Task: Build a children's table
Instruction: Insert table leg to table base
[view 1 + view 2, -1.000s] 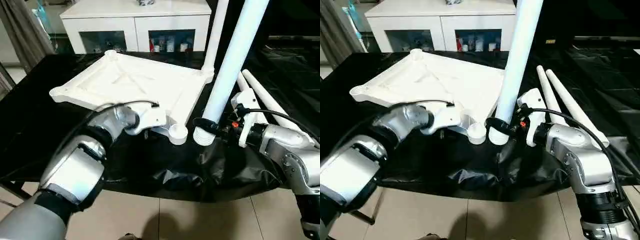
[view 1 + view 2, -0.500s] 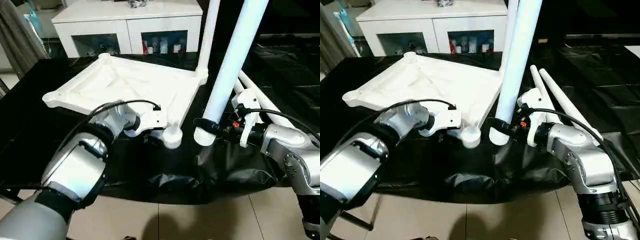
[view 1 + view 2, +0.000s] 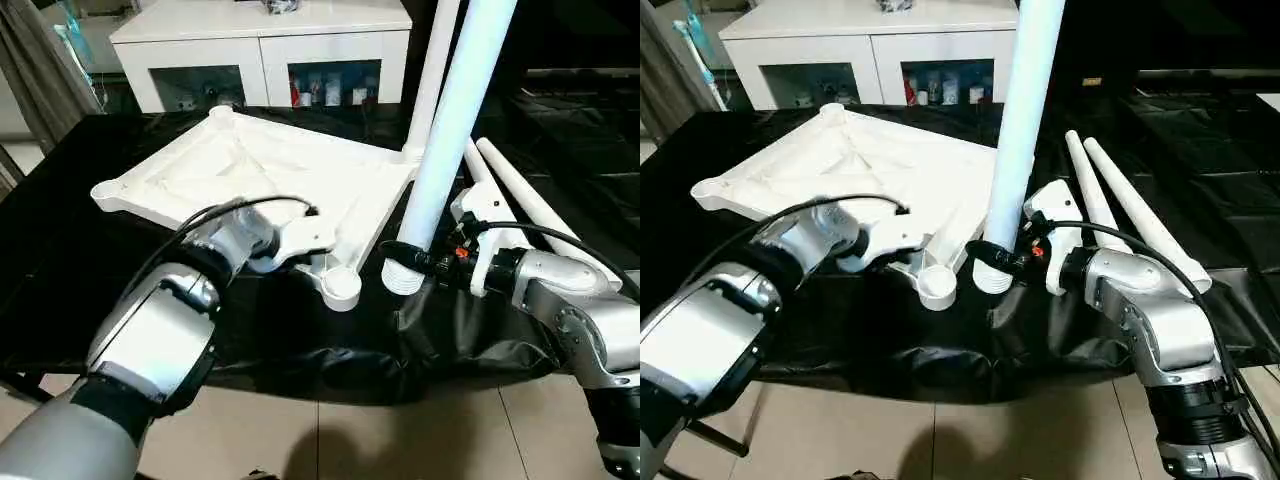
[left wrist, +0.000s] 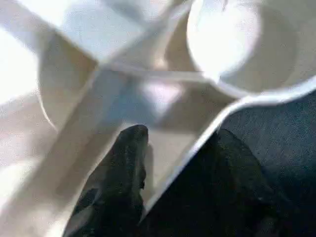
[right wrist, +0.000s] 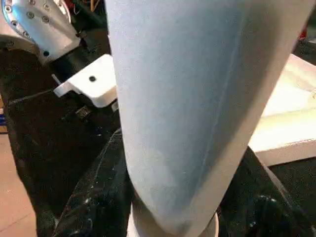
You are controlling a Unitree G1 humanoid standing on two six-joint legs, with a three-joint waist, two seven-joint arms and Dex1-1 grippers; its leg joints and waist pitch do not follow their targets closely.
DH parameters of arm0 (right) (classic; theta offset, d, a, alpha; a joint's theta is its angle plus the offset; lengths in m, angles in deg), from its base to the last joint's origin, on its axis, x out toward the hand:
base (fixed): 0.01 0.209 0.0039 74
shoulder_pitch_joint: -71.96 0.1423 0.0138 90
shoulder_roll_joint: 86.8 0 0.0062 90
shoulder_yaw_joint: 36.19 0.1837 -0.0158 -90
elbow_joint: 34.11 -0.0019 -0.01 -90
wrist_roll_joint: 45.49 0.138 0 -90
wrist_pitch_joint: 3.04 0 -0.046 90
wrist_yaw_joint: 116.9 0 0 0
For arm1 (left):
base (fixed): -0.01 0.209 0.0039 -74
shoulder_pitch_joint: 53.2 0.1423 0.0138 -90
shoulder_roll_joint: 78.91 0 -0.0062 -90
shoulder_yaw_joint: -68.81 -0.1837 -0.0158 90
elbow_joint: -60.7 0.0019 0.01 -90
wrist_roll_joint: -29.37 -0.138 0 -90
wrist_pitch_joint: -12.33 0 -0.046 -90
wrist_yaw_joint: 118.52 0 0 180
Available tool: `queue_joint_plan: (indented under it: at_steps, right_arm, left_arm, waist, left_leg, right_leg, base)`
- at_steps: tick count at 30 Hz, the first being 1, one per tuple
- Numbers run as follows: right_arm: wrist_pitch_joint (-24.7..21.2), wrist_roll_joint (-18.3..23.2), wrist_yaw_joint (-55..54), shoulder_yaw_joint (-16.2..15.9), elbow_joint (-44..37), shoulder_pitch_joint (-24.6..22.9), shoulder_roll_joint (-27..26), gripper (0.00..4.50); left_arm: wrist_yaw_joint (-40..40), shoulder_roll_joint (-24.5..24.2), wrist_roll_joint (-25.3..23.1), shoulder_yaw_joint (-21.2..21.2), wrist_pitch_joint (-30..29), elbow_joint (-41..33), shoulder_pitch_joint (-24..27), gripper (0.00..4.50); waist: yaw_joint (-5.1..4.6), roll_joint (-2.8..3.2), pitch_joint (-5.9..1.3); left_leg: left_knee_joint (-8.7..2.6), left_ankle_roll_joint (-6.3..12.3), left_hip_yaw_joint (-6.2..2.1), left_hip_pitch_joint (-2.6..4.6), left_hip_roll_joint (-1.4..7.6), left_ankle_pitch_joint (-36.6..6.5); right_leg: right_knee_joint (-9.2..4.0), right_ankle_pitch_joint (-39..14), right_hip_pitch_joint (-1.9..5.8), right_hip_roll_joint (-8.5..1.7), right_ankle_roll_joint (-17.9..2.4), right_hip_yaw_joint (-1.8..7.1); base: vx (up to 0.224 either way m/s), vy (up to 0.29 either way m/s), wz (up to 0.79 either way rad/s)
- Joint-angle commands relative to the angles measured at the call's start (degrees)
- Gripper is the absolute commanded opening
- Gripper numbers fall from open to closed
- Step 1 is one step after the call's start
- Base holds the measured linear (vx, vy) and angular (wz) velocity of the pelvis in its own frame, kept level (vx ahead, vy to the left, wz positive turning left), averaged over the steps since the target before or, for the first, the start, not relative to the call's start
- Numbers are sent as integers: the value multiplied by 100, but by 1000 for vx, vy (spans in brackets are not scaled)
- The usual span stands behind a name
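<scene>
A white cabinet (image 3: 265, 45) with glass doors stands at the back of the room, behind a surface (image 3: 60, 250) draped in black cloth that hangs wrinkled over its near edge. On that cloth lies the table top (image 3: 270, 175), white plastic, turned underside up so its X-shaped ribs and round corner sockets show. Its near corner socket (image 3: 341, 287) sits on the cloth at the near edge of the surface. The left gripper (image 4: 177, 163) is closing on the top's rim just beside that socket: in the left wrist view one black finger (image 4: 123, 173) lies inside the rim against the ribbed underside and the other outside it over the dark cloth, the jaws not yet clamped on the thin white edge. The right gripper (image 3: 412, 262) holds a leg (image 3: 445, 150), a long white tapered tube, nearly upright and leaning a little away from the robot, its ribbed flared end (image 3: 403, 277) downward, just beside the near corner socket but apart from it. The right jaws are closed around the tube just above that flared end, a black finger on each side of it in the right wrist view. Another leg (image 3: 430, 70) stands upright in the far right corner socket of the top. Two more legs (image 3: 1120, 210) lie side by side on the cloth to the right, beyond the right forearm.
</scene>
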Motion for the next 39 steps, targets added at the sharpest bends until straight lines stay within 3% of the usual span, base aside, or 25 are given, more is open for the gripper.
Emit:
queue_joint_plan:
  at_steps: [1,5,11,13,16,24,27,30,31,34,35,37,39]
  right_arm:
    - [104,-34,9,-65,4,123,-27,186]
    - [137,-41,5,-75,37,135,-43,186]
    - [185,-57,12,-64,79,134,-70,186]
    - [199,-70,3,-63,93,126,-95,186]
    - [211,-71,-11,-61,119,131,-118,186]
    - [251,-109,-64,-78,147,99,-169,186]
    - [314,-224,-267,-45,250,85,-245,186]
    - [369,-305,-507,11,338,86,-376,186]
    - [399,-341,-597,28,371,89,-422,186]
    - [428,-408,-878,89,526,132,-591,186]
    - [428,-411,-889,91,533,134,-597,186]
    - [665,-525,-1102,108,703,177,-741,186]
    - [861,-586,-1275,161,844,220,-840,186]
  left_arm:
    - [-39,-50,-78,-43,-64,-47,54,193]
    - [-4,-20,-84,1,-179,-29,150,162]
    - [-20,190,596,726,-953,-22,147,134]
    - [-321,302,975,1145,-1439,-8,89,129]
    - [-550,350,1091,1317,-1676,-19,84,117]
    - [-703,427,1034,1363,-1241,-239,343,76]
    - [-866,459,812,1133,-584,-414,635,59]
    - [-1153,550,956,1267,-780,-453,721,41]
    - [-1197,590,1031,1338,-869,-467,733,38]
    - [-1432,677,1162,1489,-1159,-475,747,31]
    - [-1442,680,1165,1494,-1167,-476,748,31]
    - [-1665,688,1174,1544,-1164,-517,789,26]
    - [-1632,623,1121,1515,-952,-623,863,18]
  waist:
    - [22,-142,-419]
    - [15,-140,-419]
    - [8,-132,-422]
    - [-3,-139,-423]
    - [-36,-139,-432]
    - [-68,-137,-429]
    - [-66,-159,-423]
    - [-59,-145,-430]
    - [-53,-179,-429]
    - [-54,-183,-424]
    - [-59,-216,-423]
    - [-64,-216,-419]
    - [-94,-269,-417]
  left_leg:
    - [-402,426,-20,93,98,-1164]
    - [-403,446,-18,93,101,-1152]
    - [-397,471,-12,92,96,-1100]
    - [-389,512,-13,77,81,-1062]
    - [-378,580,-18,66,77,-1006]
    - [-390,652,-14,78,88,-998]
    - [-400,668,-11,81,99,-1046]
    - [-409,606,-10,98,114,-1056]
    - [-405,594,-2,96,106,-1040]
    - [-407,591,-1,90,98,-1007]
    - [-404,595,7,86,97,-992]
    - [-407,607,2,63,81,-958]
    - [-405,639,4,56,79,-941]
  right_leg:
    - [-442,-1144,348,-170,-1322,137]
    - [-436,-1056,346,-174,-1352,138]
    - [-423,-953,351,-183,-1448,134]
    - [-421,-911,362,-183,-1488,123]
    - [-411,-773,374,-175,-1514,114]
    - [-445,-843,365,-161,-1478,110]
    - [-463,-881,363,-166,-1471,114]
    - [-437,-878,349,-168,-1447,122]
    - [-433,-916,346,-175,-1441,124]
    - [-451,-991,345,-176,-1411,122]
    - [-446,-966,344,-174,-1414,125]
    - [-451,-1049,348,-182,-1372,116]
    - [-460,-1063,351,-173,-1318,113]
  base:
    - [0,0,0]
    - [0,0,0]
    - [0,0,0]
    - [0,0,0]
    - [0,0,0]
    - [0,0,0]
    - [0,0,0]
    - [0,0,0]
    - [0,0,0]
    - [0,0,0]
    - [0,0,0]
    - [0,0,0]
    - [0,0,0]
